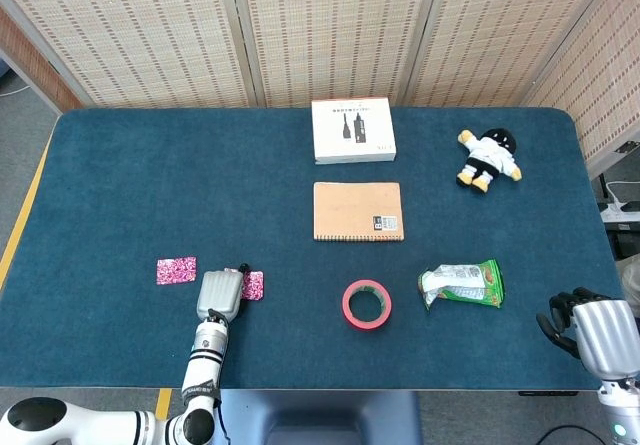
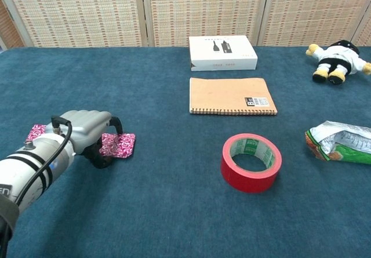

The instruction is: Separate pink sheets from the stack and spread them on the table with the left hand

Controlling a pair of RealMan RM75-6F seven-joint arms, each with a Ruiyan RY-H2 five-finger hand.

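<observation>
One pink glittery sheet (image 1: 176,270) (image 2: 35,131) lies flat by itself at the front left of the blue table (image 1: 200,185). Just to its right lies the pink stack (image 1: 254,285) (image 2: 119,145), also flat on the cloth. My left hand (image 1: 221,293) (image 2: 87,131) sits over the stack's left part, fingers curled down onto it and covering that edge. Whether the fingers pinch a sheet or only press on it is hidden. My right hand (image 1: 588,327) hangs off the table's front right corner, fingers loosely curled and holding nothing.
A red tape roll (image 1: 366,304) (image 2: 250,162) and a green snack bag (image 1: 462,284) (image 2: 342,142) lie front right. A brown notebook (image 1: 358,211) (image 2: 232,96) sits mid-table and a white box (image 1: 352,131) (image 2: 222,53) at the back middle. A plush doll (image 1: 488,158) (image 2: 338,55) lies back right.
</observation>
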